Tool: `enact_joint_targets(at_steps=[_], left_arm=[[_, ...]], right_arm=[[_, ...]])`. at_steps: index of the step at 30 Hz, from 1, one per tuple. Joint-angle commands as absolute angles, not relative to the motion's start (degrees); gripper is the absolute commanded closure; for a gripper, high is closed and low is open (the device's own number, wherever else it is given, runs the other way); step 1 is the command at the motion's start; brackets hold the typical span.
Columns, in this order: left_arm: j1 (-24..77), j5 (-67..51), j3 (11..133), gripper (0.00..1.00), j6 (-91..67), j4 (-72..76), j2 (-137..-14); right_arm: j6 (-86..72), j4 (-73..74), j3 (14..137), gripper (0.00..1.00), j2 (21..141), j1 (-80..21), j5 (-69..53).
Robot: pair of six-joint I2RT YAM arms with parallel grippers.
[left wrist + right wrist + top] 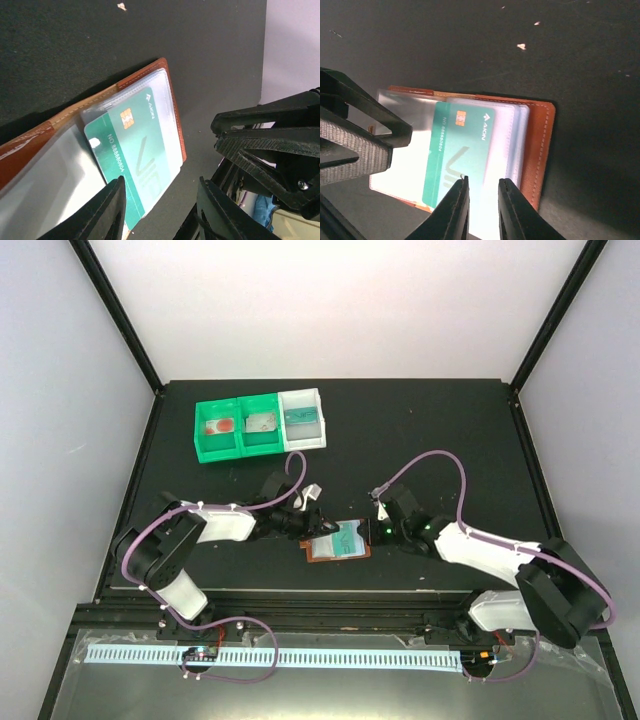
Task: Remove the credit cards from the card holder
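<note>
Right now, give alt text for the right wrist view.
An open brown card holder lies on a black table, a green chip card showing in its clear sleeves. The right pincer, narrowly parted, sits at the card's lower edge; the left pincer enters from the left.

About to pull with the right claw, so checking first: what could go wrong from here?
The right claw sits at the edge of the green card, among clear sleeves; it may pinch a sleeve too. The left claw covers only one end of the card holder, so it might drag along.
</note>
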State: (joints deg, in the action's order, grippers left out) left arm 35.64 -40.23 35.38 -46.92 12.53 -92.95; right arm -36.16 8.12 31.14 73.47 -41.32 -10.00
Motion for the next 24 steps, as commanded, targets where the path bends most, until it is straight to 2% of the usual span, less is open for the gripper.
enact_joint_targets(at_steps=[1,24], left_arm=[[35.0,-39.2,34.9,0.58,-45.3,12.5,-92.9],[34.4,-39.5,34.1,0.60,-45.8,17.0,-98.9]], right_arm=[[-36.8,5.7,33.0,0.84,76.0,-41.0,-13.3],[-38.6,0.4,31.3,0.88,85.7,-41.0,-16.4]])
